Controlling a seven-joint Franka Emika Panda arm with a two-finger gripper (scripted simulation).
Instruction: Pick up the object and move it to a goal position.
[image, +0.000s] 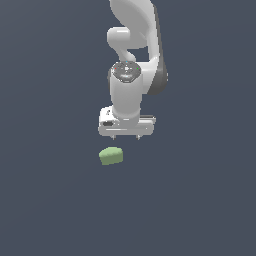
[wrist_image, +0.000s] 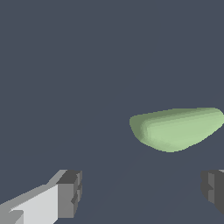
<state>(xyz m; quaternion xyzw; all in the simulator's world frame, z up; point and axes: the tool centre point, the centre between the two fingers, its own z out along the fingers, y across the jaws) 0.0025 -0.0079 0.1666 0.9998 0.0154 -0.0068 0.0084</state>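
Dark grey surface: gripper (image: 125, 136), fingers spread, hovers near the green lump (image: 111, 156), at its 1 o'clock. Approach step; next, centre and descend.

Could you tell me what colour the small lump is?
Pale matte green rounded lump; clearest in the wrist view.

Distant exterior view, close downward wrist view; shared object (image: 111, 156) (wrist_image: 177, 128).

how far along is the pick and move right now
Done: nothing yet; the green lump lies on the floor, ungrasped. In hand: the hand hangs open near it, fingers spread wide, the lump not between them. Left: line up, descend, grasp, lift, carry to the goal, which isn't visible.
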